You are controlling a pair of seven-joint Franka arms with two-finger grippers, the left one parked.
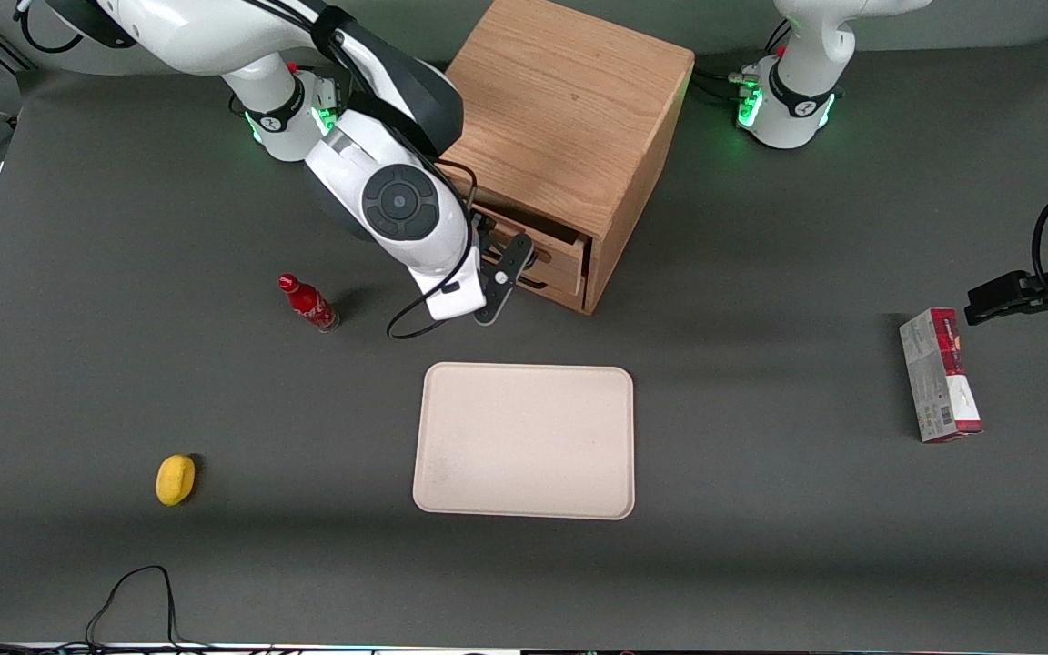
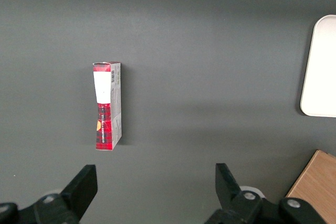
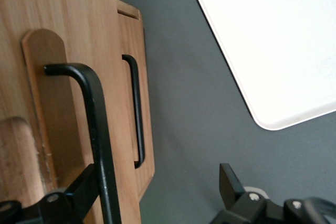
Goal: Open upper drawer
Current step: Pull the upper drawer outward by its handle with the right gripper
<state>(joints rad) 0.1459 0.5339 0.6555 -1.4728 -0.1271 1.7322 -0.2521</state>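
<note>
The upper drawer (image 1: 553,244) is the higher of two in the oak cabinet (image 1: 569,100) and stands pulled out a little. In the right wrist view its front panel (image 3: 47,98) and long black bar handle (image 3: 97,129) are close. My right gripper (image 1: 501,266) is at the drawer front, nearer the front camera than the cabinet. It is open (image 3: 157,177), and the bar runs between the fingers, close against one finger (image 3: 84,187). The lower drawer (image 1: 557,284) with its own black handle (image 3: 137,114) sits below.
A beige tray (image 1: 526,441) lies on the table nearer the camera than the cabinet; it also shows in the right wrist view (image 3: 273,40). A red bottle (image 1: 307,303) and a lemon (image 1: 176,479) lie toward the working arm's end. A red-and-white box (image 1: 939,375) lies toward the parked arm's end.
</note>
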